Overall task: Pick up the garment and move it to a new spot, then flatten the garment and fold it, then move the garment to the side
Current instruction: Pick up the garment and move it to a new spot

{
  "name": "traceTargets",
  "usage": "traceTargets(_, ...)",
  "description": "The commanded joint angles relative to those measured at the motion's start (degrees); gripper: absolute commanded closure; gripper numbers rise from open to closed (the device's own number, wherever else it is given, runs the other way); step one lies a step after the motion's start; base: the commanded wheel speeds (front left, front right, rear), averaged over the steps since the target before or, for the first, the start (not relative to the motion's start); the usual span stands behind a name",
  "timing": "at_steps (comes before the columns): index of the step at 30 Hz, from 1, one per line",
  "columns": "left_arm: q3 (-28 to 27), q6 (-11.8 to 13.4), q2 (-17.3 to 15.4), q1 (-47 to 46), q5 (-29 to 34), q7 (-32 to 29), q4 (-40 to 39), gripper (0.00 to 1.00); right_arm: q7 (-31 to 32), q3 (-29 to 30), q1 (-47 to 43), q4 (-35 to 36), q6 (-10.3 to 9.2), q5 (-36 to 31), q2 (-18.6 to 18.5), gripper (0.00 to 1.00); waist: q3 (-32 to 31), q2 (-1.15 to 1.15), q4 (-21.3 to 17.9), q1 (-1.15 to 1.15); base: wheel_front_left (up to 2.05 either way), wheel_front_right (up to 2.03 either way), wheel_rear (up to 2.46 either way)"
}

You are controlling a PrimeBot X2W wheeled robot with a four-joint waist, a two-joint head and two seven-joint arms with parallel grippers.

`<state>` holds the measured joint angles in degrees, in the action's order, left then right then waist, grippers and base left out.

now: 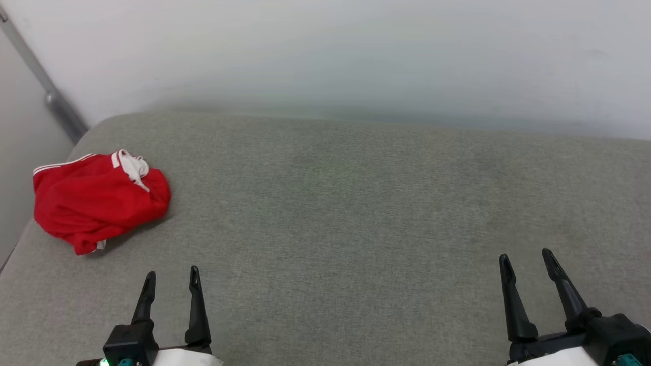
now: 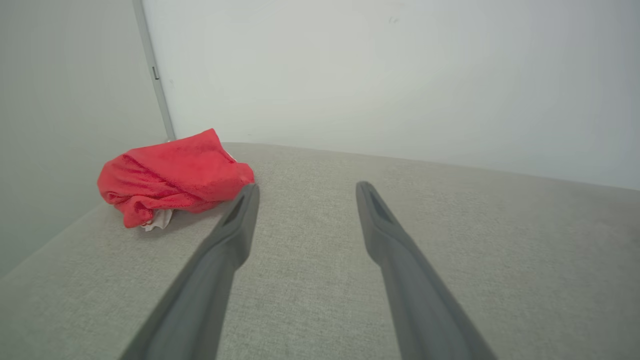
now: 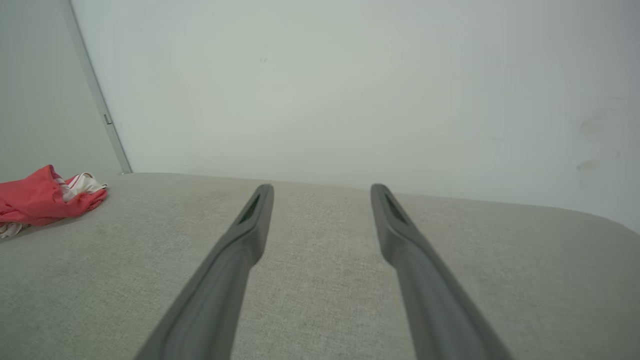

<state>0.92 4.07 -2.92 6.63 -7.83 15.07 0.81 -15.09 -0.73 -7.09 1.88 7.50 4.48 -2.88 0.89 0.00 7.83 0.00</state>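
The red garment lies crumpled at the left edge of the grey fabric surface, while the left end effector and the right end effector both stand wide and empty, apart from it.

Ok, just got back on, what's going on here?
Nothing is being handled yet. The shirt lies crumpled at the far left of the grey pad, close to its edge. The left end effector and the right end effector are both open and empty at the near side, clear of the shirt. The left one is nearer to it.
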Motion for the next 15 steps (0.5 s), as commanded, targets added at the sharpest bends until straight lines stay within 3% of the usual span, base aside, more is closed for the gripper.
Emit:
traceTargets(1,-0.51,0.45,0.06,-0.06,-0.18,0.16,-0.35,0.00,-0.11,-0.31,-0.29,0.55,-0.02,-0.54,0.01,0.00,0.43,0.00,2.79,0.00,0.00,0.00,0.00)
traceTargets(15,-2.55,1.31,0.05,-0.91,-0.88,0.16,-0.40,0.00,-0.12,-0.92,0.20,0.97,-0.02,-2.05,0.01,0.00,1.18,0.00,13.13,0.00,0.00,0.00,0.00)
